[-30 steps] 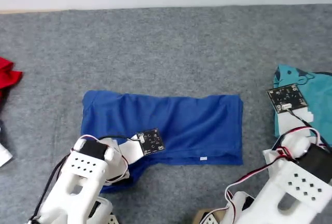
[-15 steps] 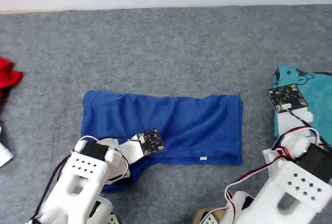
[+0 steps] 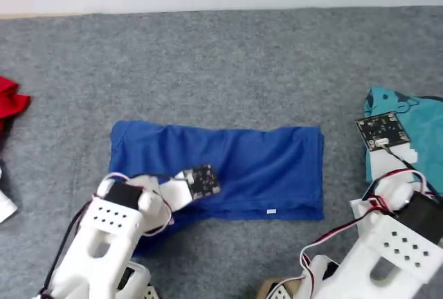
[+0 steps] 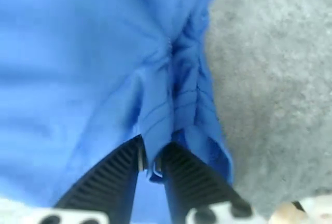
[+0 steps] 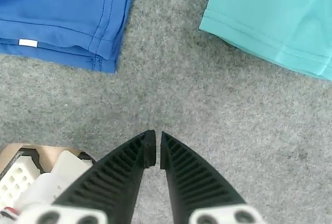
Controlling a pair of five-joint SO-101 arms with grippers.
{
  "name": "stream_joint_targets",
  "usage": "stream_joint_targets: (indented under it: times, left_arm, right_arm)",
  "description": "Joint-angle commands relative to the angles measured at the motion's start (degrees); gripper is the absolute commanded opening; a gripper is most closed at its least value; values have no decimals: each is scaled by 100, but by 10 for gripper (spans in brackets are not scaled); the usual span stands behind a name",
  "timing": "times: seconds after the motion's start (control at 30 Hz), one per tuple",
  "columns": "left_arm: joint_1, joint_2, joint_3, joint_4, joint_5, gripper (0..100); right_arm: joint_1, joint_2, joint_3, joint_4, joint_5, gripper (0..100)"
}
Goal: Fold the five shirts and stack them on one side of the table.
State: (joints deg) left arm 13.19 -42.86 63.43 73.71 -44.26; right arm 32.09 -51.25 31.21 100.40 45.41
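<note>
Left end effector [image 4: 151, 155] pinches fold of blue shirt [image 4: 78, 53].

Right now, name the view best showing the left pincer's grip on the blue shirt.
Left wrist view: left pincer pinches the blue shirt. High view: arm covers the grip. Right wrist view: a shirt corner.

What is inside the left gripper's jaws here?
A bunched edge fold of the blue shirt sits clamped in the left gripper. Grey table cover shows beside it; what lies under the fold is covered.
</note>
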Motion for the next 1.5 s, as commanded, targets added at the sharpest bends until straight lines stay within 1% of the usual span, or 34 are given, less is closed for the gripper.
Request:
stream_joint_targets:
  times: [0.0, 0.1, 0.23, 0.4, 0.47, 0.63, 0.77, 0.9, 1.03, 1.07, 1.17, 1.33, 1.47]
  left_arm:
    - [0, 18, -910, 229, 0, 2]
    - [44, 26, -1174, 132, 0, 2]
    - [44, 141, -1147, -343, -9, 2]
    - [35, 1152, -1235, -993, -26, 2]
    - [26, 1679, -1473, -1064, -26, 2]
    - [44, 2620, -2396, -237, -35, 2]
    - [53, 2673, -2580, 255, -325, 2]
    - [44, 2347, -2580, 633, -396, 17]
    - [-9, 1855, -2563, 844, -360, 141]
    - [-9, 1714, -2519, 844, -308, 158]
    - [53, 1292, -2360, 985, -281, 175]
    - [299, 686, -2264, 2013, -589, 182]
    - [273, 334, -1877, 2013, -580, 167]
  right_arm:
    - [13, -101, -18, 215, 9, 35]
    - [13, -101, -9, 215, 9, 35]
    - [13, -101, -9, 215, 9, 35]
    - [13, -101, 149, 207, 9, 35]
    - [13, -101, 290, 207, 9, 35]
    - [13, -101, 360, 207, 9, 35]
    - [4, -101, 360, 198, 18, 35]
    - [4, -101, 360, 198, 35, 35]
    - [4, -101, 360, 136, 44, 35]
    - [4, -101, 360, 119, 44, 35]
    - [4, -75, 360, 110, 44, 35]
    - [4, -92, 360, 75, 53, 35]
    - [4, -66, 360, 75, 53, 35]
